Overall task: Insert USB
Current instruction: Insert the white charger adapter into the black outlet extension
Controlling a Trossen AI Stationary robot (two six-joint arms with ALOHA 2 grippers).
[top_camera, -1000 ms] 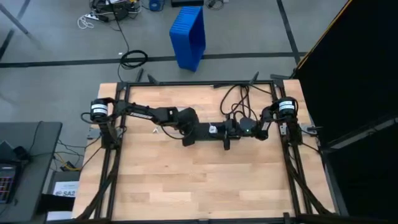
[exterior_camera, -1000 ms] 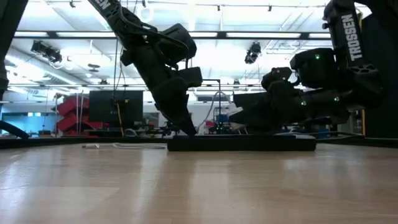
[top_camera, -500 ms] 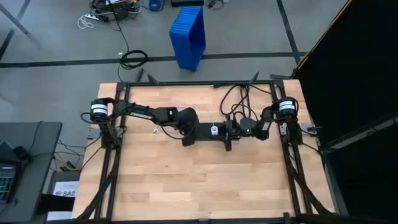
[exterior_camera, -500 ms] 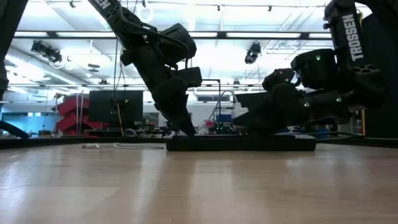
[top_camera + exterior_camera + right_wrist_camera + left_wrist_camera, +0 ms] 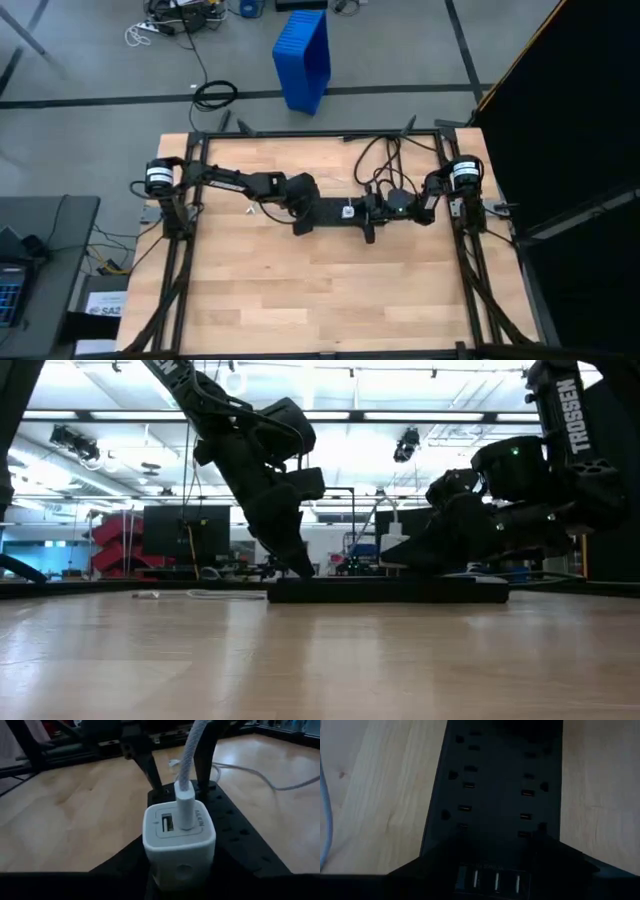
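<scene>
Both arms were dark, near-black, built of jointed segments with rounded housings at the joints. The left arm [image 5: 240, 183] carried pale lettering along its long link in the high view. Each base showed a round cap with a white ring: the left base [image 5: 158, 177] and the right base [image 5: 463, 172]. The right arm [image 5: 560, 450] bore white "TROSSEN" lettering on its upright link, and small green indicator lights glowed on its rounded housing. Black cables lay looped behind the right arm on the worktop [image 5: 300, 290].
</scene>
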